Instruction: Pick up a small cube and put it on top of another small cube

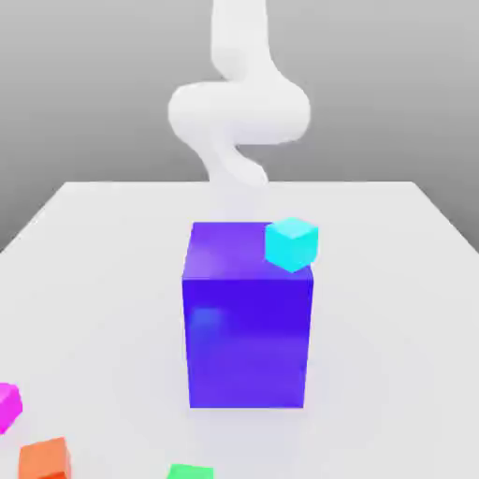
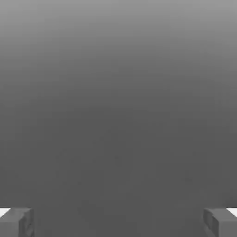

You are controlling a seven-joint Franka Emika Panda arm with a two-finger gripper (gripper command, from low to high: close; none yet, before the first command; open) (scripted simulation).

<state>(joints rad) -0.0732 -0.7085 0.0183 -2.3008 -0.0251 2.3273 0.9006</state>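
At the far lower left of the exterior view, cut by the frame's edge, sits the pink cube (image 1: 8, 408), the one I take to be meant for lifting. Just beside it, a little lower and to the right, is the orange cube (image 1: 45, 460), turned slightly on the white table (image 1: 393, 309). Further right along the bottom edge I see the top of a green cube (image 1: 191, 472).

In the middle stands the big blue block (image 1: 247, 341). The arm (image 1: 239, 108) comes down at upper centre, beyond that block. At the block's upper right corner in the frame is the cyan cube (image 1: 292, 244); whether it touches the block, I can't tell.

The gripper (image 2: 118, 223), seen in the hand view, has its jaws spread wide with nothing between them. What matters now is the side: the pink cube lies towards the lower left from the arm, well apart, with the block standing near the middle. It's about as long as it is wide, so no long axis guides the grip. There's only this one arm to reach it.
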